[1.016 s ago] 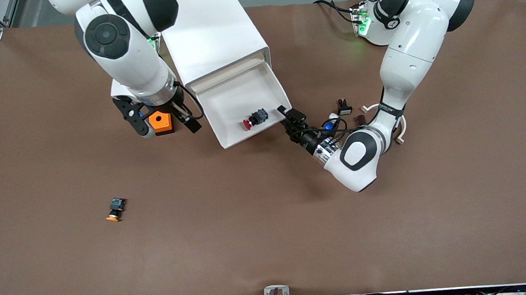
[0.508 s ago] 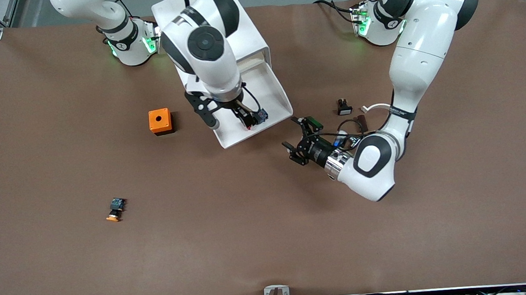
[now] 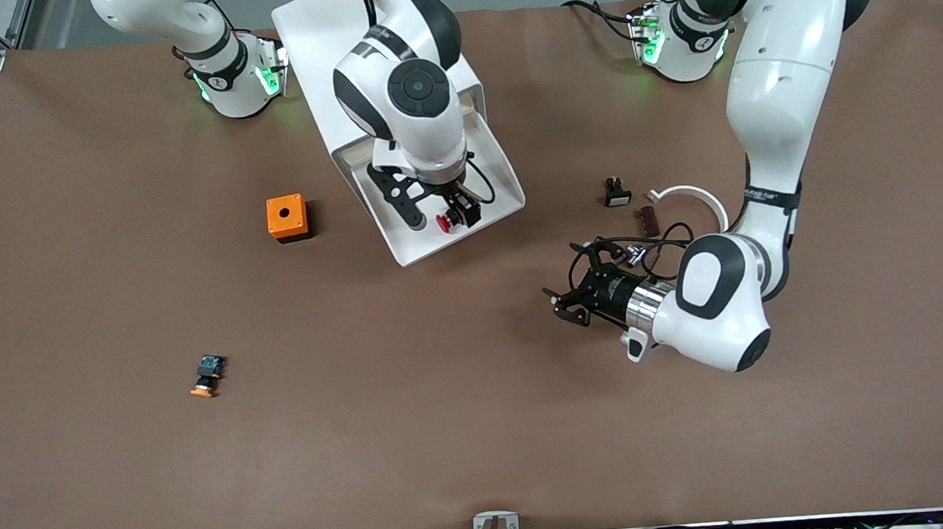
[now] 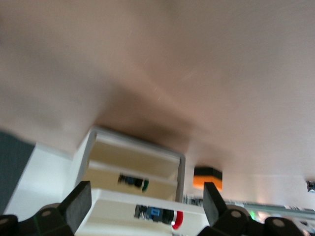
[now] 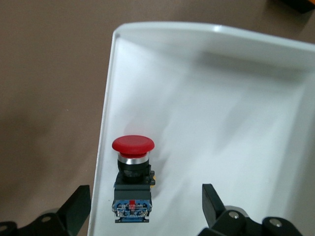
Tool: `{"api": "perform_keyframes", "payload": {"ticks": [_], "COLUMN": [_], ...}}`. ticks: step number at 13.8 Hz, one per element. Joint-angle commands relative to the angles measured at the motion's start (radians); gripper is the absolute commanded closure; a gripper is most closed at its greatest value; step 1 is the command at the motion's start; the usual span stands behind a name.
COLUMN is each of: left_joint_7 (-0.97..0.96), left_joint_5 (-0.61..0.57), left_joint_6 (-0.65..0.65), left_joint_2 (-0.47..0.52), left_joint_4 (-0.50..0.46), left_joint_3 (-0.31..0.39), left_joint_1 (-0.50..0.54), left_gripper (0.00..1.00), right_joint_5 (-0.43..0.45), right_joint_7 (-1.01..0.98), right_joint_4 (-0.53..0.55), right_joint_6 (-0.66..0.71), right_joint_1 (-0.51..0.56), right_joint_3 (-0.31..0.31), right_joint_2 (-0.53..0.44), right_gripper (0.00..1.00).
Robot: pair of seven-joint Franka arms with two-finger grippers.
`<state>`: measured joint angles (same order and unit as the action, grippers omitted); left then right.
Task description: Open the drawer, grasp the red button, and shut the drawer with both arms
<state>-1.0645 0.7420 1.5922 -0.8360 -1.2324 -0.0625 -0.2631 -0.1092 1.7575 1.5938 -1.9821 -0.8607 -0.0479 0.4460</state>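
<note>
The drawer (image 3: pixel 500 173) stands pulled out of the white cabinet (image 3: pixel 315 51). In it lies the button (image 3: pixel 452 218) on its side, red cap toward the drawer's side nearest the orange box. My right gripper (image 3: pixel 437 209) hangs open over the drawer. In the right wrist view its fingers straddle the button (image 5: pixel 132 183) without touching it, and the drawer floor (image 5: pixel 221 123) is bare around it. My left gripper (image 3: pixel 560 304) is open and empty over the table, nearer to the front camera than the drawer. The left wrist view looks at the drawer's front (image 4: pixel 110 212) and the button (image 4: pixel 158 215).
An orange box with a hole (image 3: pixel 286 218) sits beside the drawer toward the right arm's end. An orange-capped button (image 3: pixel 208 376) lies nearer the front camera. Small parts (image 3: pixel 616 192) and a white ring (image 3: pixel 695 195) lie by the left arm. Another drawer holds a green-capped button (image 4: pixel 133 182).
My right arm swung from beside the orange box to over the open drawer. My left gripper opened, left the drawer's front corner and drew back toward the front camera.
</note>
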Motion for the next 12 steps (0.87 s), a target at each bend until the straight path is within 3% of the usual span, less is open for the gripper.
{"api": "perform_keyframes", "payload": {"ticks": [1,6,10,12], "left_joint_7": [0.052,0.051,0.031,0.023], "left_joint_5": [-0.145,-0.324,-0.447,-0.472], "left_joint_6": [0.113,0.379,0.442,0.466], "left_joint_2": [0.084,0.141,0.182,0.202], "left_joint_4": [-0.032,-0.053,-0.107,-0.145], "left_joint_3": [0.0,-0.014,-0.014,-0.01], "left_joint_1": [-0.039,-0.1,-0.143,-0.163], "left_gripper": [0.01,0.01,0.01,0.01], "right_joint_5": [0.006,0.022,0.054,0.074], "right_joint_7": [0.046,0.066,0.065,0.062], "right_joint_4": [-0.049,-0.051,-0.051,-0.051], "right_joint_6": [0.016,0.014,0.0,-0.004], "right_joint_1": [-0.032,-0.054,-0.049,-0.046], "right_joint_3": [-0.012,-0.015,-0.016,-0.016], "right_joint_2": [0.039,0.063,0.091,0.094], "right_gripper": [0.0,0.03,0.04,0.19]}}
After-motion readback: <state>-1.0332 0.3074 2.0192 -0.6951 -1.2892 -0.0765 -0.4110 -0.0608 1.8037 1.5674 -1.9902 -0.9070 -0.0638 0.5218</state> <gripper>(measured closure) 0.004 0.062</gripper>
